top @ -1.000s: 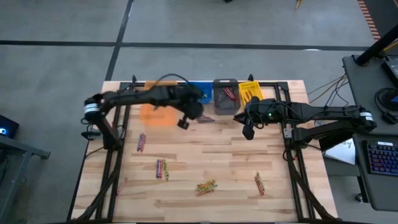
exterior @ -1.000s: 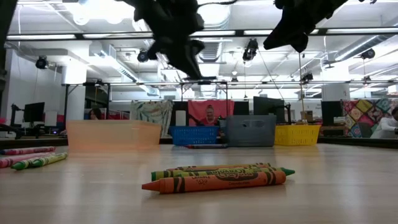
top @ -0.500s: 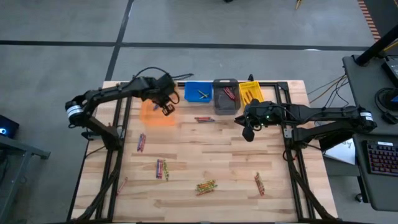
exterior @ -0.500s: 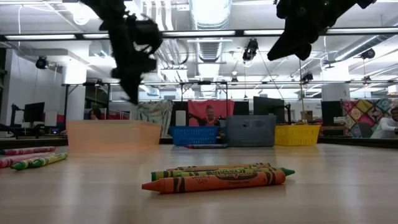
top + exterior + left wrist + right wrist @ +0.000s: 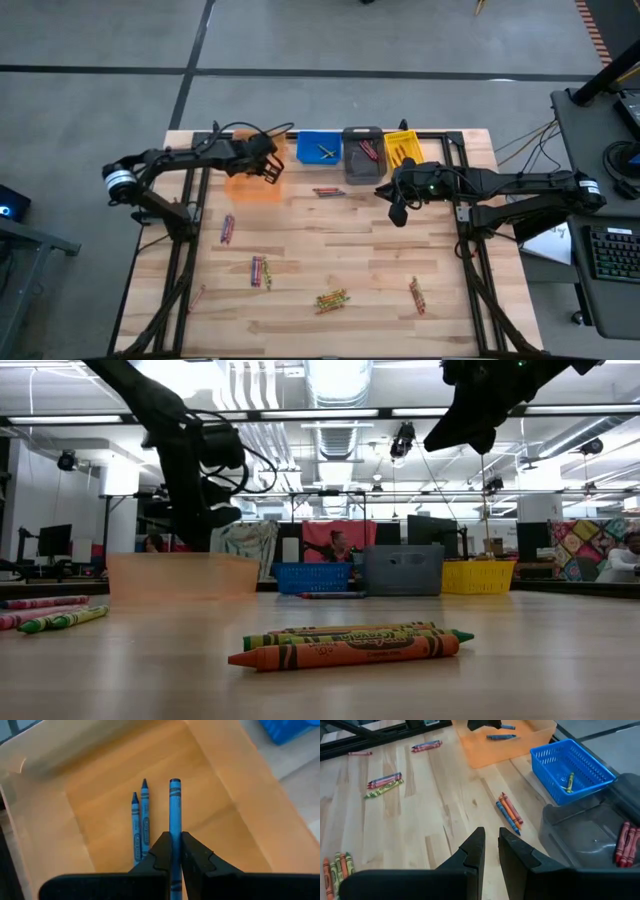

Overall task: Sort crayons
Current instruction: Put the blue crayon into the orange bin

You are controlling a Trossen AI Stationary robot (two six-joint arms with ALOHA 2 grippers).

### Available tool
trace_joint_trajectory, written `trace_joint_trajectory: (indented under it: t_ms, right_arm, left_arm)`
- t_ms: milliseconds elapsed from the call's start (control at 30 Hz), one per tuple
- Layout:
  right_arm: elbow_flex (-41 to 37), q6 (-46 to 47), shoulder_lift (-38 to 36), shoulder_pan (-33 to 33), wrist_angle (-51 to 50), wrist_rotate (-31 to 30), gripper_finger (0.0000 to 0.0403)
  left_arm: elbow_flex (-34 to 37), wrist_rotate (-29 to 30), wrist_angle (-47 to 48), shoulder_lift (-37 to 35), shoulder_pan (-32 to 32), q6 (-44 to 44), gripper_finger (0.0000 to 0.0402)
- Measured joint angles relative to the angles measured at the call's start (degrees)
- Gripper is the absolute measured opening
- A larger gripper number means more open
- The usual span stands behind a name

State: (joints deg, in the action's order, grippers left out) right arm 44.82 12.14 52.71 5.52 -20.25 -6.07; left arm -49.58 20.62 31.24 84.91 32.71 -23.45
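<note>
1. Blue crayon (image 5: 174,815) clamped lengthwise betw. the fingers of the left hand (image 5: 172,851), which hangs over the orange bin (image 5: 253,184) near the counter's (image 5: 360,260) far-left part; two more blue crayons (image 5: 139,827) lie flat on that bin's floor.
2. Right hand (image 5: 491,851) hovers above the counter's far-centre area, just in front of the grey bin (image 5: 362,154); fingers nearly together w/ a narrow gap, nothing betw. them.
3. Far edge, left to right: orange bin, blue bin (image 5: 319,148), grey bin, yellow bin (image 5: 402,147). Grey bin holds red crayons (image 5: 624,838).
4. Loose crayons: small group (image 5: 328,191) just in front of the blue bin; others (image 5: 227,228) toward the left edge; clusters (image 5: 331,298) along the near edge.
</note>
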Motion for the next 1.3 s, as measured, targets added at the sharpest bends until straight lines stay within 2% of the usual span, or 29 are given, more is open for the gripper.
trace_joint_trajectory:
  t_ms: [367, 533, 667, 933, 1300]
  right_arm:
    - [0.00, -0.32, 0.00, 0.04, 0.02, 0.00, 0.0044]
    - [0.08, -0.37, 0.00, 0.13, 0.01, -0.01, 0.0044]
    - [0.11, -0.39, 0.00, 0.13, 0.00, 0.00, 0.0044]
    - [0.11, -0.82, 0.00, 0.13, 0.00, -0.01, 0.0044]
    - [0.11, -0.72, 0.00, 0.13, 0.00, -0.02, 0.0044]
  left_arm:
    - [-2.46, -1.01, 1.14, 5.25, 4.59, 7.49, 0.0000]
    - [-5.91, -6.45, 4.16, 9.84, 6.57, 11.89, 0.0000]
    - [-8.40, -6.36, 7.72, 13.61, 6.95, 12.47, 0.0000]
    - [-10.62, -6.65, 7.63, 17.80, 6.92, 12.39, 0.0000]
    - [-10.93, -6.41, 7.78, 17.93, 6.88, 11.62, 0.0064]
